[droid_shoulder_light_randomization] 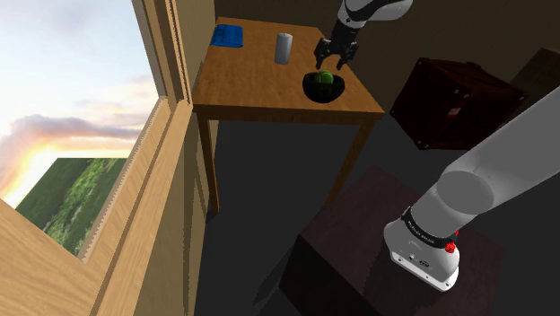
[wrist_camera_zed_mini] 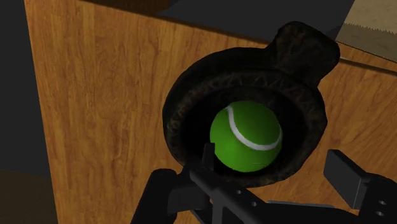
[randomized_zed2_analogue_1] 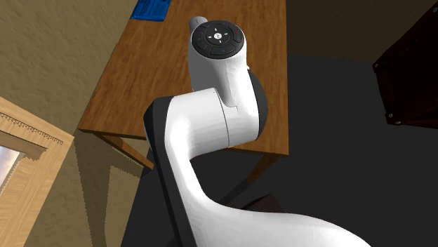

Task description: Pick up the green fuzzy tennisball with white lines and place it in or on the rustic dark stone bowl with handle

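- While I watched, the hand hung released, fingers apart, just above the dark bowl.
- I saw the green tennis ball lying inside that bowl, on the wooden worktop.

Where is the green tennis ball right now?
The green tennis ball lies inside the dark bowl, which stands near the wooden table's right edge in the shoulder view, right of a grey cylinder and just below the open gripper.
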Controlling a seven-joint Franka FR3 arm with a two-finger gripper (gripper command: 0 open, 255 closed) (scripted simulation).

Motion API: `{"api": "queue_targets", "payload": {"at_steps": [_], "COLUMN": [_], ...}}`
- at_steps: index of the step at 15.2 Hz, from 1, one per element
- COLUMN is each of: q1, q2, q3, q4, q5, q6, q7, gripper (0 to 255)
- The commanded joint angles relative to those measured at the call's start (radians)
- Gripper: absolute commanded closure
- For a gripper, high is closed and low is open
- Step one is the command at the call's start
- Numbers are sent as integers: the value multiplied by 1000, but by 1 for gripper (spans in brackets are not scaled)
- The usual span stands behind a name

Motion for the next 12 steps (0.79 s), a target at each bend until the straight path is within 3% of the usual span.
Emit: {"api": "queue_targets", "payload": {"at_steps": [1,4,8,12], "q1": [0,0,0,0], "q2": [0,0,-57,-57], "q3": [0,0,2,2], "q4": [0,0,66,66], "q5": [0,0,-4,-4], "q6": [0,0,-123,-123], "q7": [0,0,3,3], "gripper": [0,0,0,0]}}
